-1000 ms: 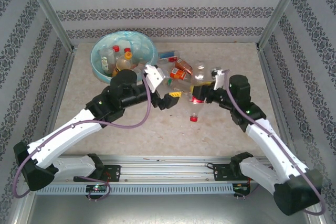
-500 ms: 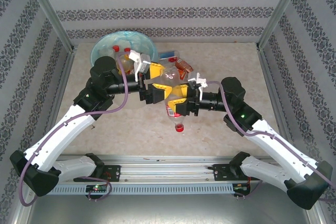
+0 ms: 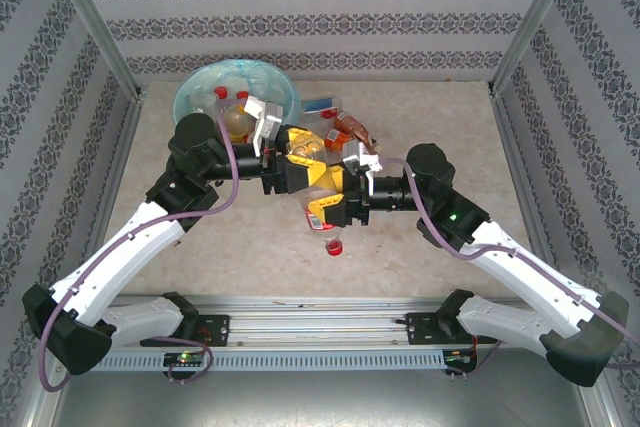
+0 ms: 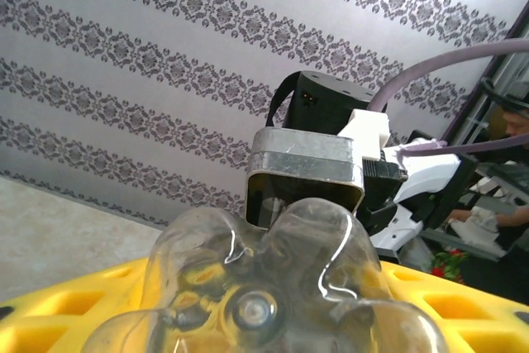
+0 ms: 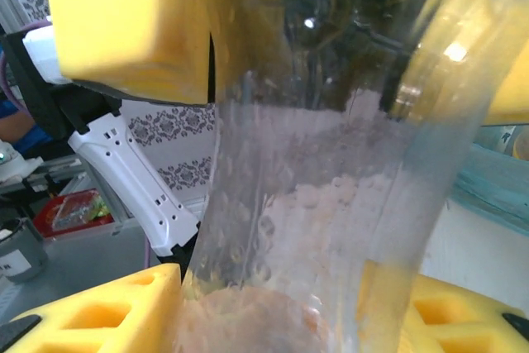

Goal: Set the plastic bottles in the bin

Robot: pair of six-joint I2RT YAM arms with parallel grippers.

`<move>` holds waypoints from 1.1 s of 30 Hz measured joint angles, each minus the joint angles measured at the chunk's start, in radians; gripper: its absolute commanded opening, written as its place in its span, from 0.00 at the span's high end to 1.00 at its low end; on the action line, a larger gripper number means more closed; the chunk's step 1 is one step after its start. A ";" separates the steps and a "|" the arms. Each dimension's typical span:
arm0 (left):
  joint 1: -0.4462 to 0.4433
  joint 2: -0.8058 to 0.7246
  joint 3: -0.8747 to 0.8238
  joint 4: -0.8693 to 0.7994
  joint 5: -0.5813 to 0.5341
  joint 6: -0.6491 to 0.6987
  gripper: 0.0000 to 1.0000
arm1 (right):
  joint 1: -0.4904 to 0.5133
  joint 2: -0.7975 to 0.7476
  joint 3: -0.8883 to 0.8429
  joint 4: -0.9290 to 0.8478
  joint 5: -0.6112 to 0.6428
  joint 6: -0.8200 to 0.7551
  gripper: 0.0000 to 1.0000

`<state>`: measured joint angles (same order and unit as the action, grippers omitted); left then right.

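Two claws, one bottle: the held bottle [image 3: 322,225] hangs above the table between the arms. The left gripper [image 3: 305,162] comes in from the bin side and the right gripper [image 3: 340,202] from the opposite side.
Bottle attitude: it is tilted, with its red cap [image 3: 333,245] pointing down toward the near edge and its base up toward the left gripper.
Why held so: this reads as a handover. The bin stands in the far left corner, nearer the left arm's side, so passing the bottle across looks like the way to get it there.
Right claw: it is closed partway on the clear body near the labelled end. In the right wrist view its yellow fingers [image 5: 91,312] flank the bottle at the bottom of the frame.
Left claw: it stands at middling width, with the moulded bottle base [image 4: 264,287] between its yellow pads [image 4: 74,303]. The pads lie against the base on both sides, which looks like a grip, though I cannot tell how firm it is.
Bin: the turquoise-lined bin [image 3: 190,97] is just behind the left wrist, and several bottles [image 3: 232,117] with red and orange caps are already inside it.
Left to do: a few loose bottles [image 3: 350,130] lie on the table just beyond the grippers.
Next move, as a judgement: the right claw should let go only once the left holds securely, because the slick base could slip out.
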<state>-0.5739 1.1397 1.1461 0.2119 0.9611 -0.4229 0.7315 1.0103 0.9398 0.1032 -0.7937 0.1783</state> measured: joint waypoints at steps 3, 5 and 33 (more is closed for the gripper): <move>0.001 0.001 -0.009 0.029 0.006 -0.006 0.56 | 0.003 -0.008 0.000 -0.006 0.018 0.002 0.32; 0.001 0.001 -0.011 0.044 0.007 -0.013 0.57 | 0.006 -0.016 0.000 -0.009 0.047 -0.003 0.26; 0.081 0.104 0.478 -0.280 -1.062 0.482 0.65 | 0.003 -0.347 -0.087 -0.197 0.917 -0.092 0.02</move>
<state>-0.4931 1.2438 1.6241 -0.0681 -0.1013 0.0593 0.7349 0.6632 0.8524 -0.0940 0.1234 0.0860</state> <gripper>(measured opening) 0.543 0.980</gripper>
